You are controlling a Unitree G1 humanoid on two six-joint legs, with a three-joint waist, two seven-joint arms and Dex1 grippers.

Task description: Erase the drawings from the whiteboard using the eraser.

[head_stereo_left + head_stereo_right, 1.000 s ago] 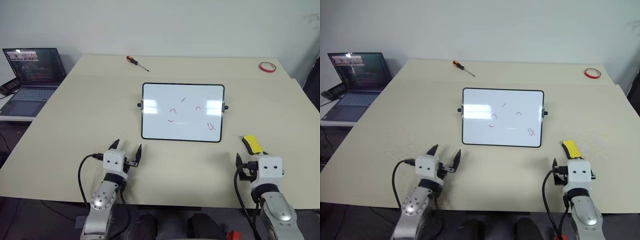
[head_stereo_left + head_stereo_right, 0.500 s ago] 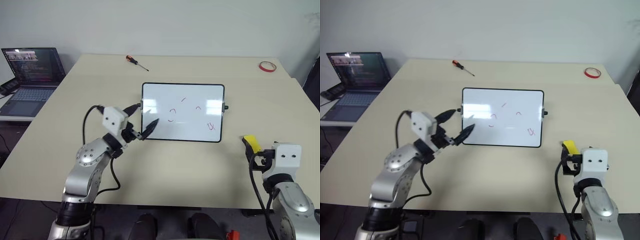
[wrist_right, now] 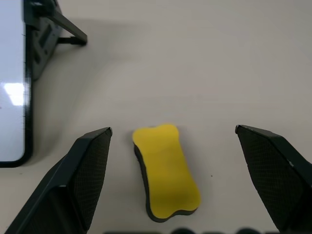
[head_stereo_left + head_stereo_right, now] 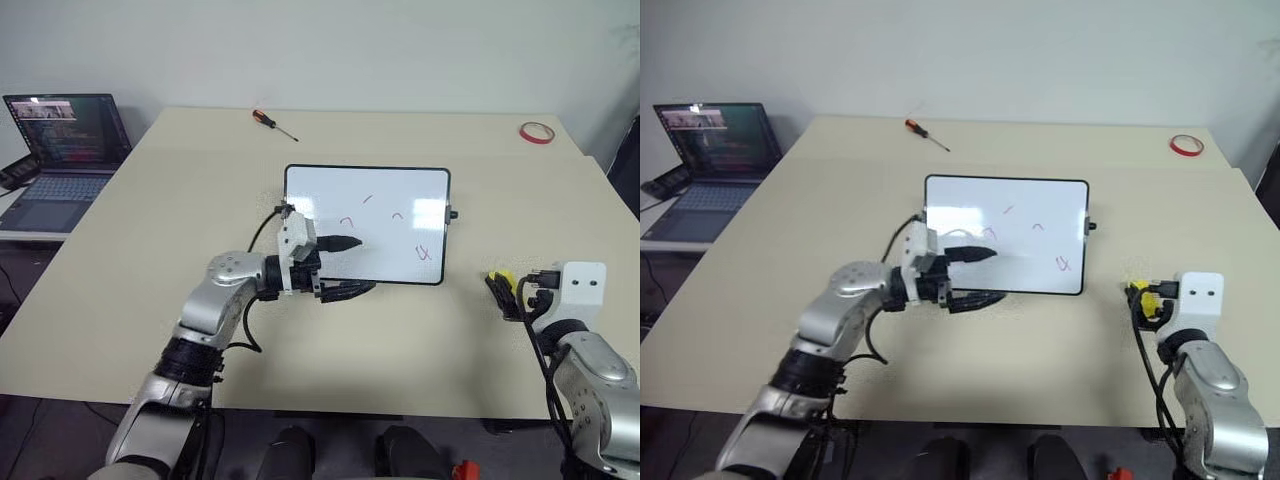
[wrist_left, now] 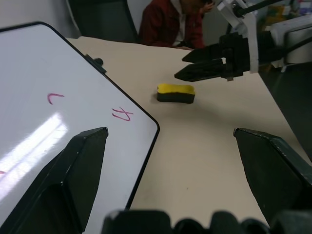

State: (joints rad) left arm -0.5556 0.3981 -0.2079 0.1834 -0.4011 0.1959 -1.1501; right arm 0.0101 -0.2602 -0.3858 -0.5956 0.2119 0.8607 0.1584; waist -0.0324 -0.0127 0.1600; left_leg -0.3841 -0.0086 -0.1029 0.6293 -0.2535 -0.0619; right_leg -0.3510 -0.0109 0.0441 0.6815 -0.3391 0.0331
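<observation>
- Over the whiteboard's (image 4: 367,225) near edge: left gripper (image 4: 347,265) spread wide, empty, pointing sideways.
- Above the eraser (image 3: 165,171): right gripper (image 5: 192,66) fully spread, holding nothing, fingers either side, not touching.
- On the table (image 4: 150,240), beside the board: yellow-topped, black-bottomed eraser; red drawings (image 4: 422,252) unerased.

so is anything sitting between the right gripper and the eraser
Nothing visible does. The eraser lies flat on bare table, between the open fingers of the right gripper, apart from both. The whiteboard sits off to one side, clear of that path.
</observation>
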